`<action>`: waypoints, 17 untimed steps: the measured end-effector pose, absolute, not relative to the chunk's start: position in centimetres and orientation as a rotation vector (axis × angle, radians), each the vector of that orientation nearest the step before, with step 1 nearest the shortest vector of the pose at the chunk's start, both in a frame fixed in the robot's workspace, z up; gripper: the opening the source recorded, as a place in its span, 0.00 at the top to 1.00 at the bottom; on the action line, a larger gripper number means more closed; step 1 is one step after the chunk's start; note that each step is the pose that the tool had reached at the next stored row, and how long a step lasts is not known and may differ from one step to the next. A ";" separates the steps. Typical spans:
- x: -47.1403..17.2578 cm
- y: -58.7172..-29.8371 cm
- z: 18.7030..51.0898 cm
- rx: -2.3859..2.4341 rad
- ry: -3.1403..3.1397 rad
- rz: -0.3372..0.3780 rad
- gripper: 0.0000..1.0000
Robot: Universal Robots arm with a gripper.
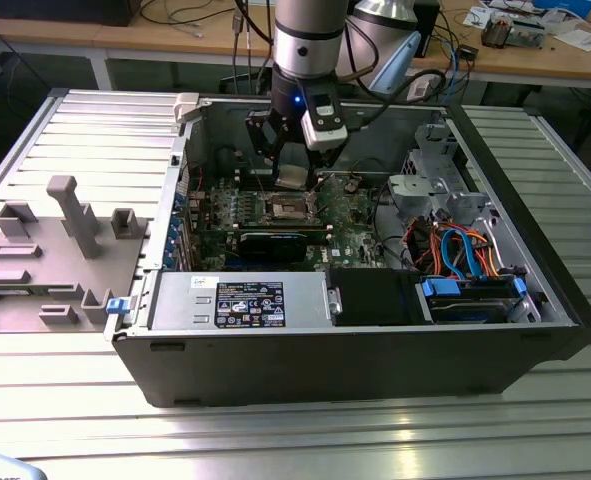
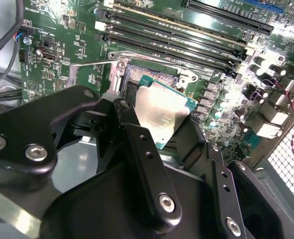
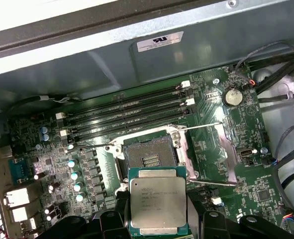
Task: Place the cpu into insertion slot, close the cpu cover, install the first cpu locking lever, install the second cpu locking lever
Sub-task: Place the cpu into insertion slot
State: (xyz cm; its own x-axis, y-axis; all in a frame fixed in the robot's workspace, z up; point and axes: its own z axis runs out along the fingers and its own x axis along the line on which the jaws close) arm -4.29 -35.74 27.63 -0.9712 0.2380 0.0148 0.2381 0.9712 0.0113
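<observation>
My gripper (image 1: 292, 172) is shut on the cpu (image 3: 157, 201), a flat square chip with a dull silver top, gripped at two opposite edges by black fingers (image 2: 131, 119). The chip (image 2: 161, 112) hangs tilted just above and partly beside the insertion slot (image 3: 149, 155), whose dark centre lies uncovered on the green board. The cpu cover (image 3: 184, 149) stands swung open along one side of the slot. Thin wire locking levers (image 3: 206, 125) are raised off the board on either side. In the exterior view the cpu (image 1: 292, 178) sits over the slot (image 1: 287, 208) inside the open computer case.
Long black memory slots (image 3: 132, 117) run close by the socket. A black expansion card (image 1: 275, 243), the power supply (image 1: 240, 300) and a drive bay with orange and blue cables (image 1: 465, 250) fill the case. A grey fixture tray (image 1: 45, 250) lies at the exterior view's left.
</observation>
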 end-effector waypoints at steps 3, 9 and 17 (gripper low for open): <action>-4.3 -35.7 27.6 -0.400 -3.103 -0.020 0.45; -4.3 -35.7 27.5 -0.414 -3.101 -0.020 0.45; -4.3 -35.7 27.5 -0.434 -3.098 -0.020 0.45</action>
State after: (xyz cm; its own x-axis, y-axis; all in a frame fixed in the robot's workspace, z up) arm -4.29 -35.74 27.46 -0.9614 0.2747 0.0146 0.2749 0.9614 0.0108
